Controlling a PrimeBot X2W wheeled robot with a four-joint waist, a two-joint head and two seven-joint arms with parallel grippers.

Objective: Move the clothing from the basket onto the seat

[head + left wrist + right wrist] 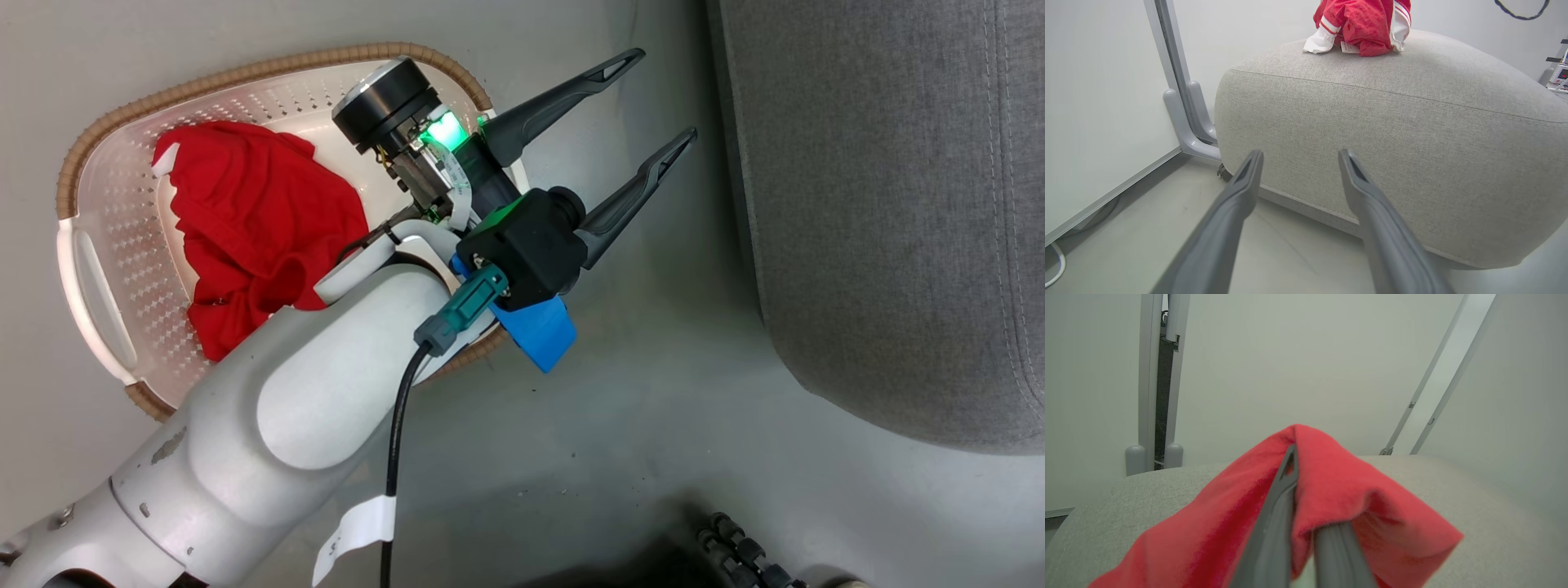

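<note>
The cream basket [106, 245] with its brown rim sits on the floor at the left, and red clothing [261, 220] lies crumpled inside it. My left gripper [668, 92] stands open and empty above the floor between the basket and the grey seat [890, 204]. In the left wrist view the left gripper [1301, 153] points at the seat's side [1392, 134]; a red garment with white trim [1363, 24] lies on top. My right gripper [1295, 457] is shut on a red garment [1355, 490] draped over its fingers, above the seat [1453, 477].
A white wall panel with a grey frame foot [1184, 114] stands left of the seat. My pale left forearm [310, 408] crosses over the basket's near side, with a black cable [392, 457] hanging from it. A black ribbed part [735, 555] shows at the bottom edge.
</note>
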